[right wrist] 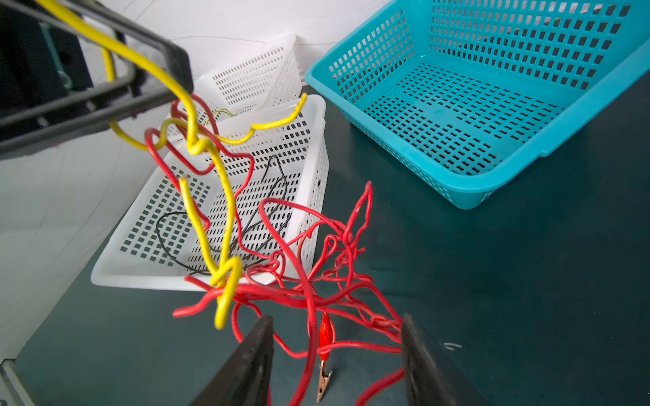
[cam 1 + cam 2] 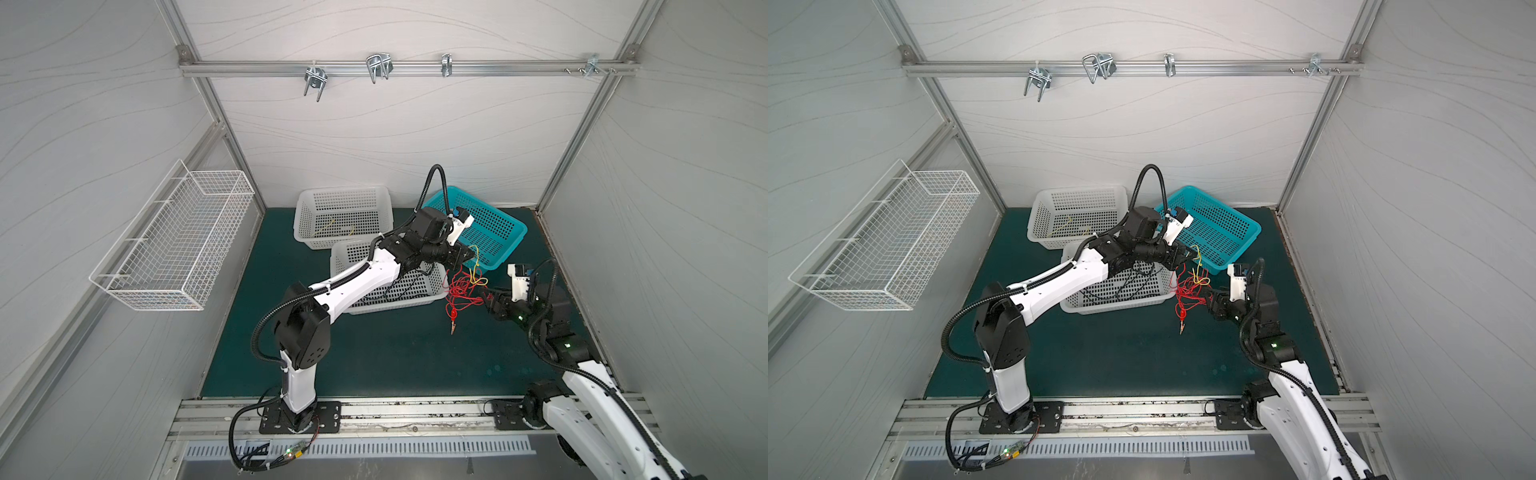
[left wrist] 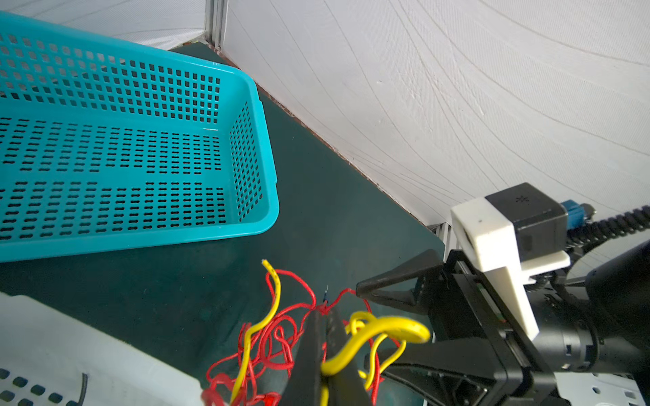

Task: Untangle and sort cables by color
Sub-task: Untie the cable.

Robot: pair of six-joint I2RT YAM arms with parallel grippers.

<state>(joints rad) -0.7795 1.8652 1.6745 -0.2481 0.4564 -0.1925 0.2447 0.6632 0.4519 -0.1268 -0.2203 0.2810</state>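
My left gripper [image 3: 325,313] [image 2: 467,255] is shut on a yellow cable [image 3: 383,325] [image 1: 225,197], held up beside the teal basket. A tangle of red cables [image 1: 309,281] [image 2: 459,286] hangs knotted into the yellow one, above the green mat. A red alligator clip [image 1: 325,330] dangles from it. My right gripper [image 1: 336,328] [image 2: 488,297] is open, and red strands run between its fingers [image 1: 413,344]. Thin black cables [image 1: 267,197] lie in the nearer white basket [image 2: 345,257].
The teal basket [image 2: 517,239] sits at the back right, with nothing showing in it. The far white basket [image 2: 307,199] holds thin yellow cables [image 2: 332,226]. A wire basket [image 2: 166,249] hangs on the left wall. Metal hooks [image 2: 378,66] hang from the back rail.
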